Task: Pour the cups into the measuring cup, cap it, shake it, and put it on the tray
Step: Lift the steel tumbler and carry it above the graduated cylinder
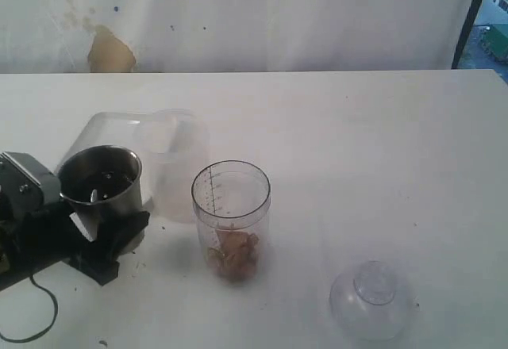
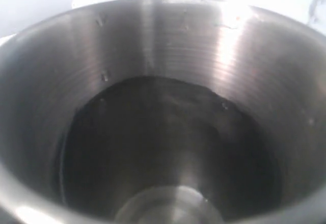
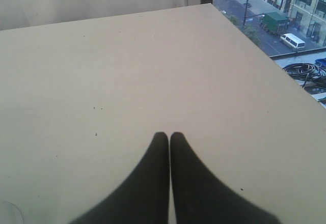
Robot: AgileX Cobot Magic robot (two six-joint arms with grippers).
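Over table (image 3: 127, 71), closed right tool (image 3: 169, 135) shows only wrist-side.

Left gripper (image 1: 111, 234), low and level, clasps the steel tumbler (image 1: 101, 181); right gripper (image 3: 169, 136) has its fingers pressed tight together.

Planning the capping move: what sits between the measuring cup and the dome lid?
Nothing. The exterior view shows only bare table between the measuring cup and the lid.

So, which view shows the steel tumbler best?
The exterior view: the tumbler shows upright, rim and wall, beside the measuring cup. The left wrist view shows only its inside, close up; the right wrist view shows none of it.
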